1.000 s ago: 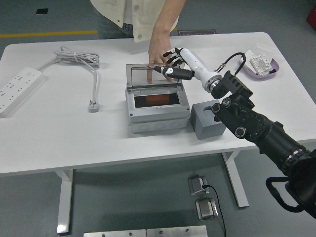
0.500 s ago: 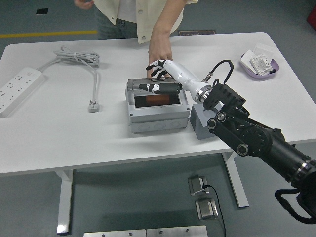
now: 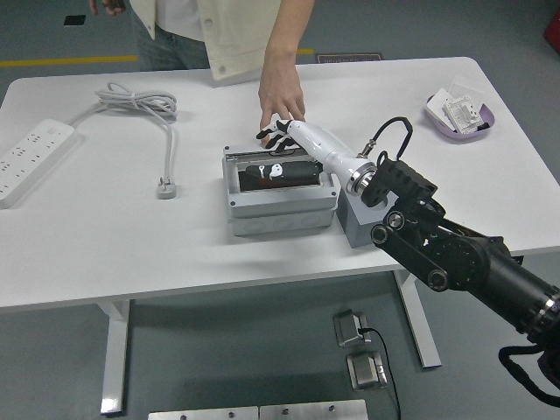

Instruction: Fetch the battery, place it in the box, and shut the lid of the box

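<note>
- battery [image 3: 278, 178] lies inside grey box [image 3: 282, 210], on table [image 3: 131, 254]
- right hand [image 3: 278, 140] over box's back edge, fingers spread, holding nothing
- person's hand [image 3: 281, 94] just behind it
- purple tray [image 3: 460, 118] holds small packets

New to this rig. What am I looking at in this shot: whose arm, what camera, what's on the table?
One view, from a camera high on a humanoid robot, looking down over a white table. The black arm from the right ends in a white five-fingered hand, pressing on the clear lid of a grey plastic box. A person's hand reaches in from the far side, just behind it. Also there: a grey block, a white power strip with its cable, a purple dish. The left arm is unseen.
</note>
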Robot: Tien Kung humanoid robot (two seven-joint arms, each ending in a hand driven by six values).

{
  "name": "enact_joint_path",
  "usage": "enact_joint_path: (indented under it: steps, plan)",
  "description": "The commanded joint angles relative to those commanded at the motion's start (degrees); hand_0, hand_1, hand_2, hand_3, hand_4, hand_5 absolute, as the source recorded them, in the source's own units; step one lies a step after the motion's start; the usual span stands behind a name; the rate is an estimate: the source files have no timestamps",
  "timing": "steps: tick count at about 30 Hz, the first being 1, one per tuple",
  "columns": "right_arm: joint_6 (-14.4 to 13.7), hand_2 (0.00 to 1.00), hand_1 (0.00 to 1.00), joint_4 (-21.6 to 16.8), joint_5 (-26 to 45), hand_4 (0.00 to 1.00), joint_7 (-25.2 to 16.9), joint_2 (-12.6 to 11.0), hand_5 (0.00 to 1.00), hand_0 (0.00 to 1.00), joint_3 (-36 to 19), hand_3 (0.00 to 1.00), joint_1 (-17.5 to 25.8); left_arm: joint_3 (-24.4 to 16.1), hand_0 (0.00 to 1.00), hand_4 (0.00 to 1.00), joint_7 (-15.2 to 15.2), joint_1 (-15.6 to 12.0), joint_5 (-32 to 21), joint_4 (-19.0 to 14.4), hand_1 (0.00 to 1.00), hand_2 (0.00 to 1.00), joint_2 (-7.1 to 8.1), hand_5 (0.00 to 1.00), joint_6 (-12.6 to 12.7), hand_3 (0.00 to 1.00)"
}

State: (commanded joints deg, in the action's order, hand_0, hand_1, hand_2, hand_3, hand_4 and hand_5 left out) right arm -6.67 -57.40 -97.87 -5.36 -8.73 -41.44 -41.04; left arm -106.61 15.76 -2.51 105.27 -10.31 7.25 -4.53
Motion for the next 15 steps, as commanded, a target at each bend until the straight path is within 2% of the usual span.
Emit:
enact_joint_path:
  steps: [15]
  plan:
    - [0.37,0.645,0.556,-0.37,0.17,0.965,0.48,-0.34,0.739,0.620,0.05,0.750,0.98,-0.50,0.611,0.624,0.02,-0.15,0.35,0.00,0.637,0.611,-0.06,0.140,-0.03,0.600]
